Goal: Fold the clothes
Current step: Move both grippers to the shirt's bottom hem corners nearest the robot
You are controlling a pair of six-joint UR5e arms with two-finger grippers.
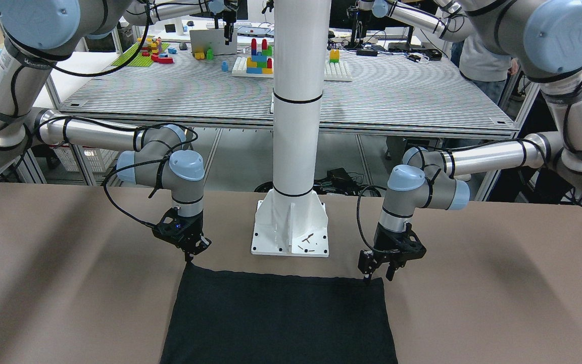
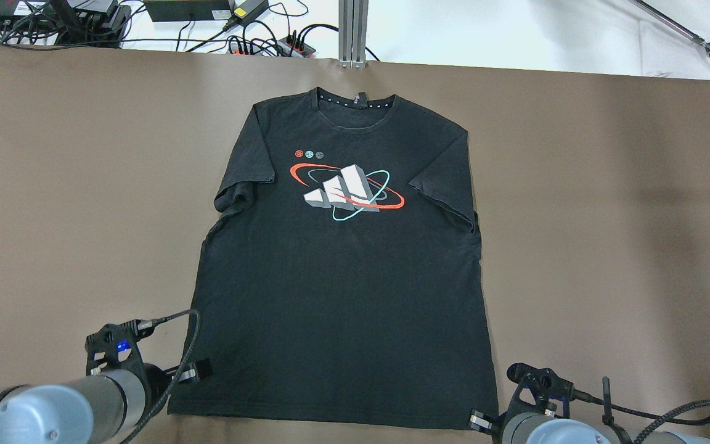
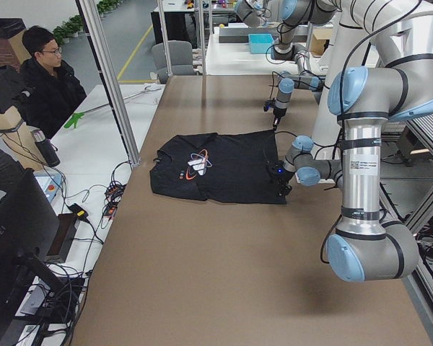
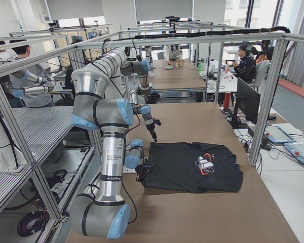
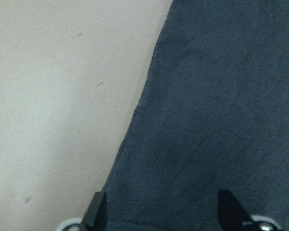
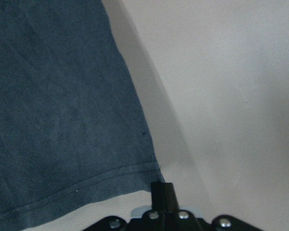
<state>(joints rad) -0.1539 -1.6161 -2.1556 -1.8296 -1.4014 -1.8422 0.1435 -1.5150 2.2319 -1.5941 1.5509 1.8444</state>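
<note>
A black T-shirt (image 2: 342, 296) with a red, white and cyan chest print lies flat and face up on the brown table (image 2: 53, 185), collar at the far side and hem toward me. My left gripper (image 1: 378, 273) is open over the hem's left corner. In the left wrist view its left fingertip is at the shirt's side edge (image 5: 221, 96), the right one over the cloth. My right gripper (image 1: 188, 259) is shut on the hem's right corner. In the right wrist view its fingertips (image 6: 162, 192) sit right on that corner (image 6: 53, 96), holding the cloth.
The white pole's base plate (image 1: 291, 237) stands just behind the hem, between my two arms. Cables and power strips (image 2: 256, 37) lie along the table's far edge. A seated person (image 3: 47, 79) is beyond that far side.
</note>
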